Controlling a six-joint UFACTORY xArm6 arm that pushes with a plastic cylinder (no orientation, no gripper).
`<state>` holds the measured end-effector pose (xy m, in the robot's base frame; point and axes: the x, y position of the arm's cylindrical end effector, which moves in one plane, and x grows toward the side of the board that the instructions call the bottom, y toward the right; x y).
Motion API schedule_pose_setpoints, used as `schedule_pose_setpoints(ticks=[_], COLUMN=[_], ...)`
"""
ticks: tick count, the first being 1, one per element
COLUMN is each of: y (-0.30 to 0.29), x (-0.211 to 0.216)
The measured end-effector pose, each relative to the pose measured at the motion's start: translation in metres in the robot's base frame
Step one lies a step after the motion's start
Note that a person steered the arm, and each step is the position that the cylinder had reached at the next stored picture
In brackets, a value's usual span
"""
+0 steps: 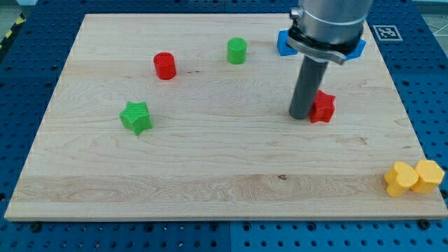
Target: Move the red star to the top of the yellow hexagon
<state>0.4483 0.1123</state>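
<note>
The red star (323, 107) lies on the wooden board at the view's right of centre. My tip (302, 116) stands on the board right against the star's left side, partly hiding it. The yellow hexagon (428, 175) sits at the board's bottom right corner, half over the edge, with a yellow heart-like block (399, 178) touching its left side. The star is well above and to the left of the hexagon.
A red cylinder (165, 66) and a green cylinder (237, 50) stand near the view's top. A green star (136, 117) lies at the left. A blue block (286, 43) sits behind the arm at the top edge, with another blue piece (357, 47) beside it.
</note>
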Motion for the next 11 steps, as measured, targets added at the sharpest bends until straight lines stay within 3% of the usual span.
schedule_pose_setpoints(ticks=[1, 2, 4, 9, 11], y=[0.006, 0.031, 0.050, 0.087, 0.096], x=[-0.019, -0.011, 0.049, 0.031, 0.061])
